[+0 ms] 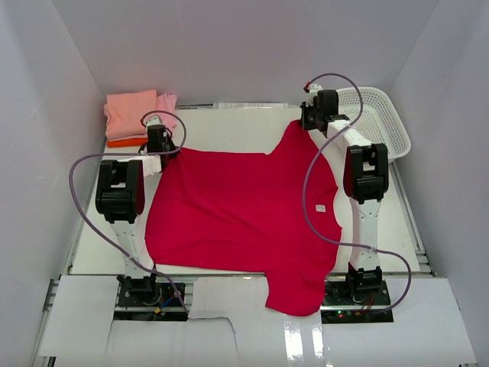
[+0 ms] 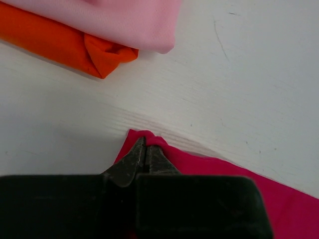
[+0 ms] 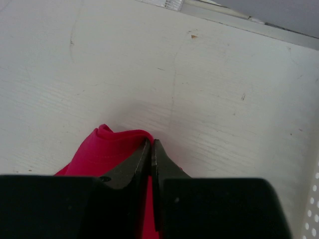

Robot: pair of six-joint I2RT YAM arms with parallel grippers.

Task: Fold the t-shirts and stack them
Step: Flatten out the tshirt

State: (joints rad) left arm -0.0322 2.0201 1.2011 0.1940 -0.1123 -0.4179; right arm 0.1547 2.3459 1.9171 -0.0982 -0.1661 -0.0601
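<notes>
Starting down by the arm bases: the crimson t-shirt (image 1: 244, 214) is spread flat over most of the table (image 1: 229, 126); one flap of it runs past the near edge, right beside the right arm's base; there's a small white tag (image 1: 321, 207) showing on the cloth toward the right side.

Going further back, the shirt's two far corners are where the action is; the left gripper (image 2: 145, 149) has its jaws pressed together on the far-left corner, and the wrist view shows a little red fold pinched right at the tips, low against the table; the right gripper (image 3: 151, 147) is doing the same on the far-right corner, jaws closed with a bunched bit of red cloth at the tips; from the top view that corner is pulled out into a point toward the gripper.

Beyond the left gripper, in the far-left corner, sits the folded pile; orange shirt (image 2: 60, 45) at the bottom, light pink shirt (image 2: 124, 20) over it, salmon-pink shirt (image 1: 131, 111) on top; near the red corner but not touching it.

Far right, behind the right gripper, a white lattice basket (image 1: 378, 122) sits tilted against the wall.
</notes>
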